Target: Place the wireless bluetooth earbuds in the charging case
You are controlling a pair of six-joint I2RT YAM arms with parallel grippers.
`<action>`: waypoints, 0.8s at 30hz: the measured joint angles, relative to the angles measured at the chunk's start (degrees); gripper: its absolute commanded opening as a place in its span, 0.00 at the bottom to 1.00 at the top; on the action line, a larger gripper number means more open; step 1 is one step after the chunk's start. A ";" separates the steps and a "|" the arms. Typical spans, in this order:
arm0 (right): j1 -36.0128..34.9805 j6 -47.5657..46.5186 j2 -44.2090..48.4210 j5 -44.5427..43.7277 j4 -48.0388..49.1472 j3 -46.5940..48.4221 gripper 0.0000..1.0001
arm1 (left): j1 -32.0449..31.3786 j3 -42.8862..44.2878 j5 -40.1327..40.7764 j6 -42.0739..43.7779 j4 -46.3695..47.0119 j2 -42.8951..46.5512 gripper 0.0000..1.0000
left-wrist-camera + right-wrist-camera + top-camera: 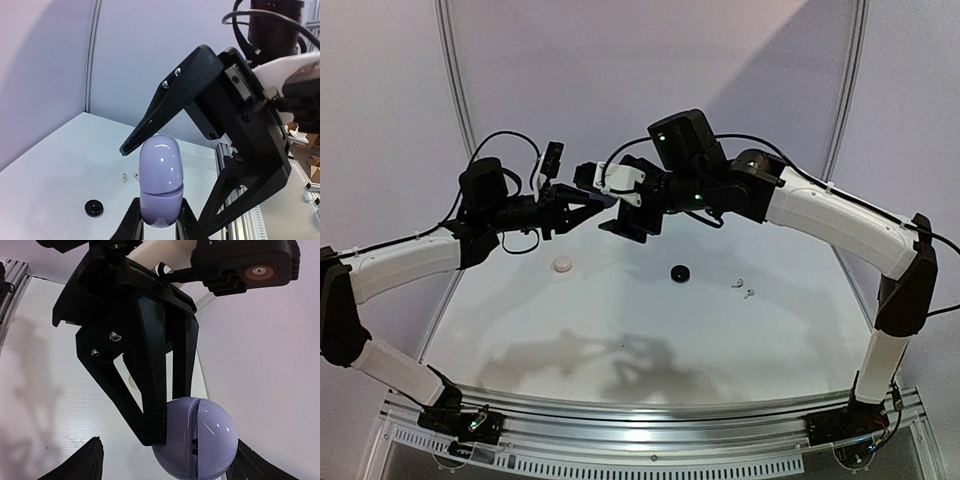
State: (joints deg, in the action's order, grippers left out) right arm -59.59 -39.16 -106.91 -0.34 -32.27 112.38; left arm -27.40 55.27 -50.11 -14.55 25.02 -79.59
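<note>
The glossy lavender charging case [160,185], seemingly shut, hangs aloft; two pale earbuds [738,284] lie together on the table [620,330].

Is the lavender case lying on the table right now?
No, the left gripper holds the lavender case up above the table.

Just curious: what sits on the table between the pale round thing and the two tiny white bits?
A small black round object lies between the pale round object and the white earbuds; nothing else does. The top view shows it.
</note>
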 measured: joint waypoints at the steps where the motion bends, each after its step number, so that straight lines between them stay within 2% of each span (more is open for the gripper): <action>1: -0.17 -1.22 0.31 -1.03 1.77 -1.27 0.84 | 0.13 0.11 -0.13 -0.33 0.00 0.00 0.00; 4: -0.66 -6.21 1.18 -4.37 7.48 -5.25 0.80 | 0.44 0.33 -0.26 -1.27 -0.07 0.02 0.00; 12: -1.16 -16.59 1.42 -11.47 20.92 -10.56 0.56 | 0.96 0.94 0.35 -2.60 0.09 0.02 0.00; 17: -1.22 -20.17 1.42 -13.00 24.11 -10.80 0.43 | 1.07 1.66 1.05 -2.62 0.85 0.02 0.00; 24: -1.27 -21.81 1.42 -13.27 24.85 -10.80 0.35 | 1.22 1.97 1.14 -2.38 1.11 0.02 0.00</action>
State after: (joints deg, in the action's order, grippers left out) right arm -60.86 -60.97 -105.49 -13.61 -7.42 101.58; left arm -26.17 57.23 -48.97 -16.93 26.13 -79.57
